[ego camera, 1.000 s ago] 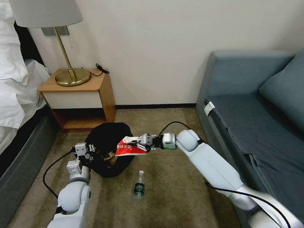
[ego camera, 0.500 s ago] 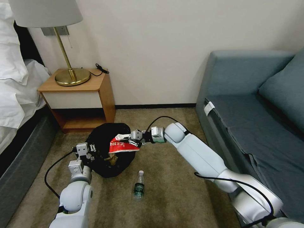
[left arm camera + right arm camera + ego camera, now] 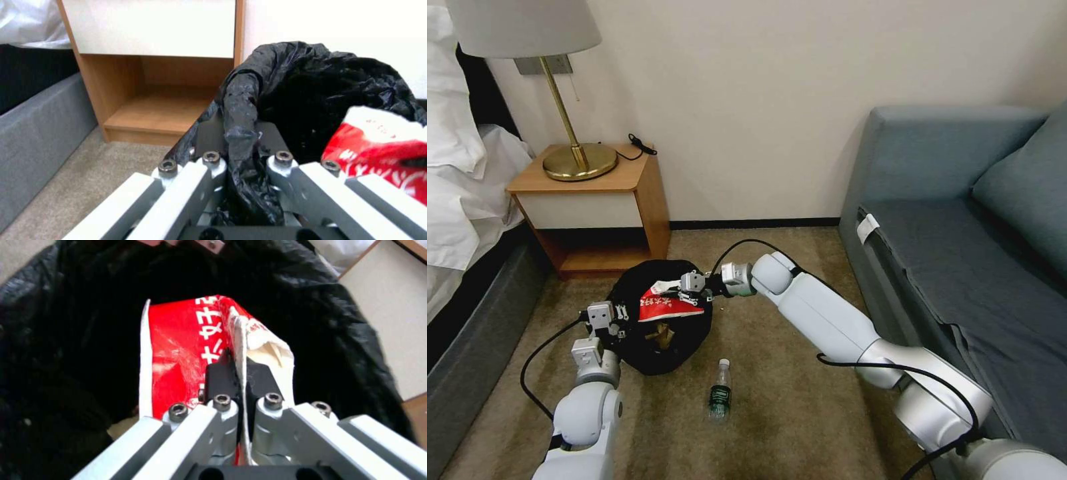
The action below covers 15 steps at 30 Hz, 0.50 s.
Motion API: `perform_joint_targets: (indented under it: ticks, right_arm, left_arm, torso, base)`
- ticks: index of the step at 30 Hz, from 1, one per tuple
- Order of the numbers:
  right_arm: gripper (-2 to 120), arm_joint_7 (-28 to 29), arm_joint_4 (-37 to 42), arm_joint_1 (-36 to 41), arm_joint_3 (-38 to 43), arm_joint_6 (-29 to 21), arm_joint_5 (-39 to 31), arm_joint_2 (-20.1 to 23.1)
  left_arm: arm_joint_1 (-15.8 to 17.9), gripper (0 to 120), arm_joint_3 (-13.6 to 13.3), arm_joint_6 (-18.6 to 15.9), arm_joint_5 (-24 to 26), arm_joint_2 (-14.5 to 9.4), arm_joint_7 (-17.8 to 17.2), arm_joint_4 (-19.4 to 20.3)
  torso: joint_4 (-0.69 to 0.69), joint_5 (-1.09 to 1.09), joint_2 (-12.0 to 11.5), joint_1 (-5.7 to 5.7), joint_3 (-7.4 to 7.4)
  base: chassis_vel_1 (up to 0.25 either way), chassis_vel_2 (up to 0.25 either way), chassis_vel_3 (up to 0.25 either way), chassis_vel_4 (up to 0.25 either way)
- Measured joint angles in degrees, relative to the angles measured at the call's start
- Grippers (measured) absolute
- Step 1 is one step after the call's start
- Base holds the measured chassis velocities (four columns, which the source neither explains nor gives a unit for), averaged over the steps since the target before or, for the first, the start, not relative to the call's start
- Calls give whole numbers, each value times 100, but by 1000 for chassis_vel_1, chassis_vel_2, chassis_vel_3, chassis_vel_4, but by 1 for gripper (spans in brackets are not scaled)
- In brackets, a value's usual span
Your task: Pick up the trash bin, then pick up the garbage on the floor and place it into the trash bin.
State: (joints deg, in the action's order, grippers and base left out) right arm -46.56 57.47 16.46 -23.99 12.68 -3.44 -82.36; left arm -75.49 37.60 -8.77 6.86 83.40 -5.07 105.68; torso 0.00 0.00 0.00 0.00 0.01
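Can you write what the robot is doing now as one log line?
left pincer: shut on bin rim | right pincer: shut on red packet, over bin | bottle: on floor

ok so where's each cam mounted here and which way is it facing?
Head view: on the head, looking down at the carpet; both arms show, plus the bottle.
Left wrist view: behind the left gripper, facing the nightstand; it is clamped on the bin liner's rim.
Right wrist view: behind the right gripper, looking into the bin, pinching the red-and-white packet.
All three share the bin and packet.
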Motion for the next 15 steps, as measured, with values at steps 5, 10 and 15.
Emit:
perform_joint_targets:
  ticks: [5, 10, 15]
  right_arm:
    - [14, 87, 83, 58, -44, 0, -20, 24]
    - [34, 135, 145, 113, -68, 0, -38, 105]
    - [50, 172, 194, 121, -61, 0, -59, 133]
  left_arm:
    - [-6, 5, 15, 0, 1, -1, -3, 9]
    - [0, 5, 22, 1, 12, -6, -6, 11]
    - [0, 5, 22, 4, 14, -8, -7, 2]
  torso:
    - [0, 0, 0, 0, -1]
    - [-1, 0, 0, 0, -1]
    - [0, 0, 0, 0, -1]
  base:
    - [0, 0, 0, 0]
    - [0, 0, 0, 0]
    - [0, 0, 0, 0]
